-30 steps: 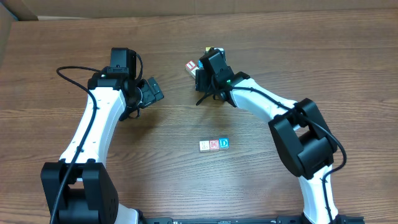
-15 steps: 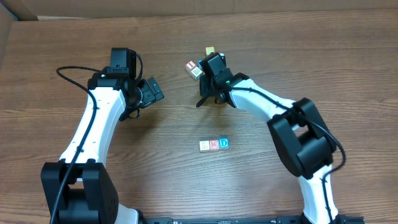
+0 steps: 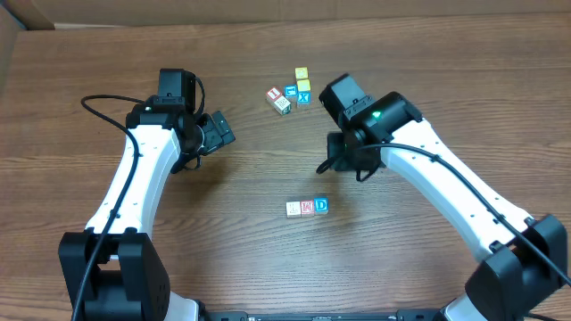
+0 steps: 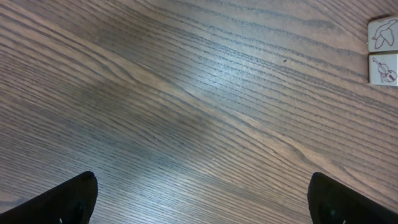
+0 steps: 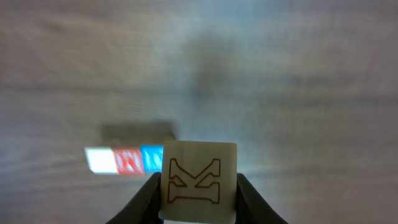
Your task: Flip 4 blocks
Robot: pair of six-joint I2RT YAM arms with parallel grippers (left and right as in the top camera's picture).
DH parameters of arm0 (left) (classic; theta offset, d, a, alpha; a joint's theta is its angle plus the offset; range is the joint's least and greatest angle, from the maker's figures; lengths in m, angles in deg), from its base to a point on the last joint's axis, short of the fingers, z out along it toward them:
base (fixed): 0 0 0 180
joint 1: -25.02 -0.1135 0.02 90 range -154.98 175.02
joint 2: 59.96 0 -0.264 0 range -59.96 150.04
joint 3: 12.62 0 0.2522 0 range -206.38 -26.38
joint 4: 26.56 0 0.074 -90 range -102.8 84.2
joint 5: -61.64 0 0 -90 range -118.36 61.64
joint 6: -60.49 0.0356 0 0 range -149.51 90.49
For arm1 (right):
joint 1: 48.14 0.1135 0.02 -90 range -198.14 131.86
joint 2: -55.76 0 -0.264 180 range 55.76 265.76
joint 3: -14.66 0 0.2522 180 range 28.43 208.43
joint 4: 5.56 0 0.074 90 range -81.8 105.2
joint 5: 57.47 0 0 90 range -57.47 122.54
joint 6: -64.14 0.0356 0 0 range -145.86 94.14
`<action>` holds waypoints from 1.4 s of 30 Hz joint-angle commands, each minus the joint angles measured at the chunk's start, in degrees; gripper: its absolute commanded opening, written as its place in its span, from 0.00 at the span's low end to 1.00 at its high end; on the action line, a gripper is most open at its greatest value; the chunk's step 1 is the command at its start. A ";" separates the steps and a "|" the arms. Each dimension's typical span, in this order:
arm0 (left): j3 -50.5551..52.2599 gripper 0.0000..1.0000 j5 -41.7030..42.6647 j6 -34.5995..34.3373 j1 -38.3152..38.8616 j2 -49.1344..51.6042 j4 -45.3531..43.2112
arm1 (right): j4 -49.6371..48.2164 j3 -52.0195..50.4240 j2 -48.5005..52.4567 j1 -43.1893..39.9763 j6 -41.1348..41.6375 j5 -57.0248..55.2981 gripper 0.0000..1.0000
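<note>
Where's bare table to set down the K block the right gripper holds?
Open wood between the row of three blocks and the left arm, and from the row to the near edge. Crowded: the cube cluster at the far side. Between cluster and row is bare, but the right gripper hangs there holding the K block.

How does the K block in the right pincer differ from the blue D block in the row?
The K block is pale with a red outlined letter; the D block has a blue face. The K block is clamped in the right pincer, off the table; the D block lies on the table at one end of a three-block row. Both are small lettered cubes.
</note>
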 commanded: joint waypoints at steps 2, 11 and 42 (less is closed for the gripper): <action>-0.42 1.00 -0.81 0.66 -0.09 -0.24 -0.07 | -0.35 -6.64 1.22 1.09 1.33 4.85 0.26; -0.42 1.00 -0.81 0.66 -0.09 -0.24 -0.07 | -6.40 -15.37 1.22 1.22 2.29 9.68 0.78; -0.42 1.00 -0.81 0.66 -0.09 -0.22 -0.07 | -4.07 -20.24 -2.82 -13.79 0.66 8.11 0.05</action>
